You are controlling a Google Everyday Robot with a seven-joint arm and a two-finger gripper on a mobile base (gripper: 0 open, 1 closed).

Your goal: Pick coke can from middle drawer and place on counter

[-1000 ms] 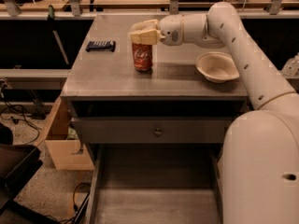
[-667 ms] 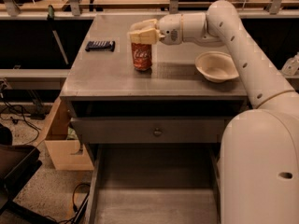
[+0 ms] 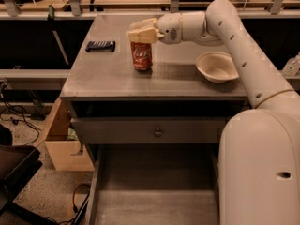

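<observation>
We find the coke can [image 3: 141, 56] standing upright on the worktop [image 3: 108, 81], towards the front and a little left of centre, its base flat on the metal. Against the views from a second ago it has not shifted: same spot, same upright stance. The tool [image 3: 140, 33] sits right over the can's top, hiding the silver lid, and it too keeps the place it had. Whether it is clamped on the can or has already let go, we cannot tell from this angle.

So almost nothing has changed, and we read that as the end of the placing step: the can is out of the middle drawer [image 3: 154, 191], which hangs open and bare-floored below, and its weight looks to be on the worktop. What we judge to be left is a clean lift away, straight up, so the can is not tipped.

Around it, a white bowl [image 3: 216, 67] rests well to the right under the arm, a flat black object [image 3: 100, 46] lies to the left about midway between back and front, and a closed drawer front with a round knob [image 3: 158, 132] sits between worktop and open drawer.
</observation>
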